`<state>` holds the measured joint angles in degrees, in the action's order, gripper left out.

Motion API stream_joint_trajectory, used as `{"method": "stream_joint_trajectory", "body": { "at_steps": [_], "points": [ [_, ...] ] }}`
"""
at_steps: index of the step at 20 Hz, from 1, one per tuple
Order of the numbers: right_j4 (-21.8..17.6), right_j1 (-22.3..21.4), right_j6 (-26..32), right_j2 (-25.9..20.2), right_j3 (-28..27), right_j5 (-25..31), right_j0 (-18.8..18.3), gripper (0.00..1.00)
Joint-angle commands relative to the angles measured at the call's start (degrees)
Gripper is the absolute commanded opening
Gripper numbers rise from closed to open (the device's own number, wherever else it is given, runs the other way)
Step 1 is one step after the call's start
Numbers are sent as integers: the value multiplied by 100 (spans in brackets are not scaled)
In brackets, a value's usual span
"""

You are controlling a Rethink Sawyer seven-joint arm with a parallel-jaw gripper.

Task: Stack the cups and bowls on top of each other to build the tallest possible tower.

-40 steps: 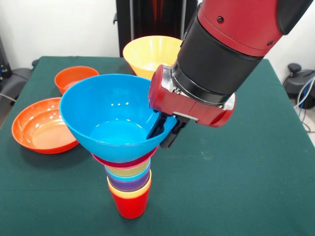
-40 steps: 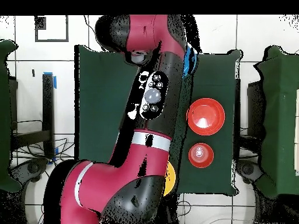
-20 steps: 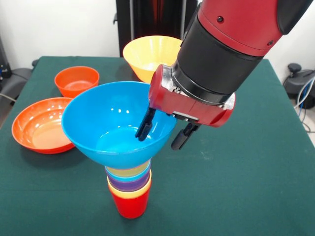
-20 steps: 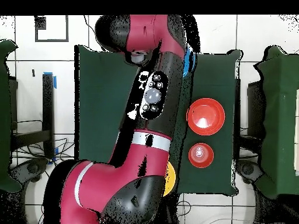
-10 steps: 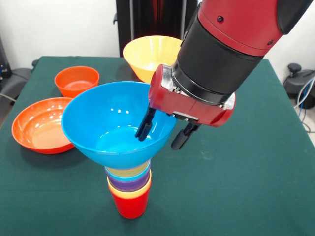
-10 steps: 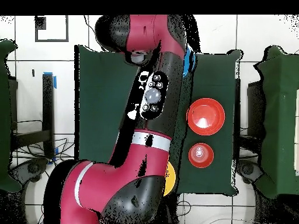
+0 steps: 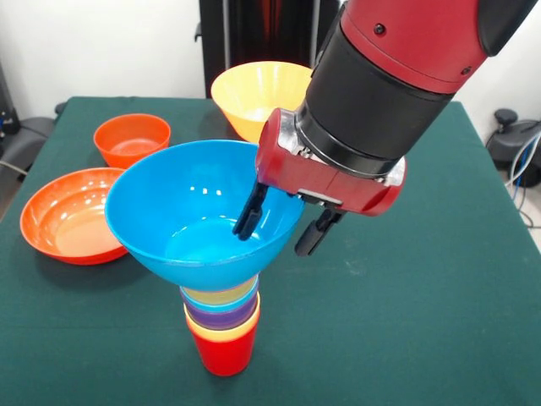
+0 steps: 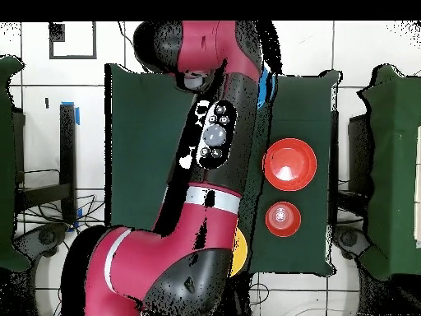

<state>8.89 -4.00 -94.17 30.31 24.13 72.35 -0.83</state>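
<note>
Spread apart, the end effector (image 7: pixel 277 227) straddles the rim of the large glossy blue plastic bowl (image 7: pixel 190 211), gripping nothing. That bowl sits atop the tower of nested plastic cups (image 7: pixel 221 326) on the green tabletop (image 7: pixel 406 321). Placing looks done; next, lift clear without nudging it.

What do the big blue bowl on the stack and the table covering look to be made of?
Blue bowl: likely glossy moulded plastic, judging by sharp white highlights and a thin even rim. Table covering: seemingly matte dark green cloth or felt, showing no reflections, though its weave can't be made out.
</note>
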Motion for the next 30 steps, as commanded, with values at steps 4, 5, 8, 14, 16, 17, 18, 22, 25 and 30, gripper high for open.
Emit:
{"method": "stream_joint_trajectory", "body": {
  "at_steps": [4, 5, 8, 14, 16, 17, 18, 22, 25, 30],
  "points": [
    [-67, -140, 147, -291, 240, 1151, 148, 100],
    [-51, -166, 114, -288, 235, 1205, 156, 100],
    [-46, -190, 66, -299, 229, 1290, 176, 100],
    [-7, -165, -22, -312, 42, 1569, 163, 100],
    [40, -170, -122, -329, -13, 1664, 161, 100],
    [52, -172, -148, -342, -18, 1676, 159, 100],
    [64, -174, -174, -356, -23, 1688, 158, 100],
    [82, -154, -125, -340, -154, 1879, 144, 100],
    [30, -176, 40, -305, -214, 1943, 150, 100],
    [34, -119, 188, -129, -656, 2367, 117, 100]
  ]
}}
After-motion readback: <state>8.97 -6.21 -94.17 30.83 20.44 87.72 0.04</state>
